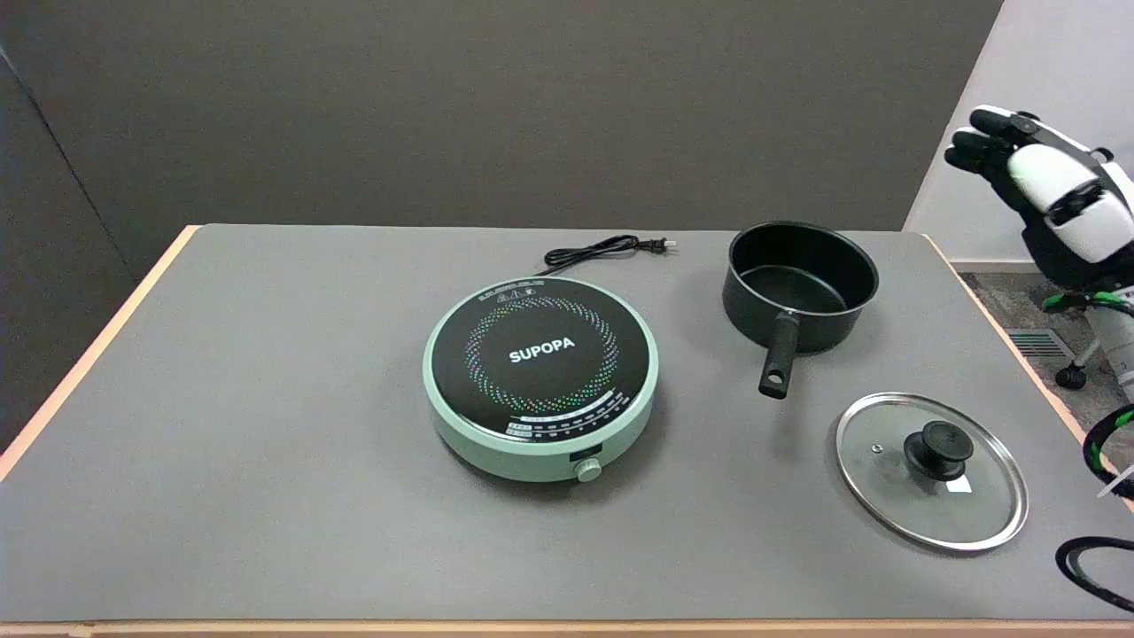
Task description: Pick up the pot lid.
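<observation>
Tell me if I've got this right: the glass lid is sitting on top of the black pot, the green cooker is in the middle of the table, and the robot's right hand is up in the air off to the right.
Not quite. In the head view the glass lid lies flat on the table, nearer than the black pot, which stands uncovered. The green cooker and right hand are as you said.

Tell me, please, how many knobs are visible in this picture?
2: a black knob stands at the centre of the glass pot lid, near right; a green dial sits on the cooker front. None seems hidden.
</observation>
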Motion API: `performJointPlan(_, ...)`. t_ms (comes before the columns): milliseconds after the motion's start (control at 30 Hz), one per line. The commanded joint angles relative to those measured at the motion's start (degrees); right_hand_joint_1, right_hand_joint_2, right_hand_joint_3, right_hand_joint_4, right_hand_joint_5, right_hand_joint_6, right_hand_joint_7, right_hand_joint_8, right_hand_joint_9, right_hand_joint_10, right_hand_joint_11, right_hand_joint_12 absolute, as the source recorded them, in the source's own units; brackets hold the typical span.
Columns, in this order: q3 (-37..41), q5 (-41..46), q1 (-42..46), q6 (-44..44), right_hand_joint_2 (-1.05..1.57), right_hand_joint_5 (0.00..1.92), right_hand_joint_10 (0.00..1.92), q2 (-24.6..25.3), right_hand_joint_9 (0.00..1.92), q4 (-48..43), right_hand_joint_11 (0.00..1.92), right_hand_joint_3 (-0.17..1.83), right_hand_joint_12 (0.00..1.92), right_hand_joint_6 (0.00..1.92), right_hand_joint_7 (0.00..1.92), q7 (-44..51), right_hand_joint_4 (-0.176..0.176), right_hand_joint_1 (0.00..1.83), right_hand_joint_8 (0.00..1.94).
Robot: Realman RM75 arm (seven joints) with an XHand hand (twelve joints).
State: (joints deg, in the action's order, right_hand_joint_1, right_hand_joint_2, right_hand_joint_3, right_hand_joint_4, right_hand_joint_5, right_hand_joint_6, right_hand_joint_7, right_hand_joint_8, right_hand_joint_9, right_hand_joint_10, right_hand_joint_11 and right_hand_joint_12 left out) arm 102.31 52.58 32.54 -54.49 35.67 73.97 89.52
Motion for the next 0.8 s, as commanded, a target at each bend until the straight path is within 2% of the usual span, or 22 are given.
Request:
performJointPlan(33,19.4,-16.3,7.4,21.5,0.62,0.60,0.40,4.5,0.62,14.0,0.33,0.84,0.58,0.29,0.70,23.5,0.054,0.62,0.23)
performJointPlan(167,21.9,-16.0,10.9,21.5,0.60,0.61,0.46,7.2,0.65,17.9,0.36,0.85,0.69,0.31,0.73,26.2,0.065,0.62,0.23)
performJointPlan(233,23.1,-16.3,13.0,22.0,0.62,0.63,0.48,9.1,0.68,20.5,0.38,0.79,0.75,0.32,0.74,29.8,0.057,0.63,0.27)
performJointPlan(333,25.9,-17.5,16.0,25.5,0.63,0.65,0.53,11.9,0.72,24.0,0.41,0.77,0.82,0.35,0.77,30.4,0.062,0.64,0.29)
performJointPlan(500,29.7,-19.6,21.2,28.2,0.63,0.66,0.55,17.7,0.73,28.6,0.42,0.77,0.85,0.36,0.79,31.5,0.059,0.65,0.30)
performJointPlan(800,29.6,-19.9,27.1,17.0,0.62,0.65,0.54,24.9,0.72,30.5,0.41,0.76,0.85,0.35,0.77,31.2,0.056,0.63,0.30)
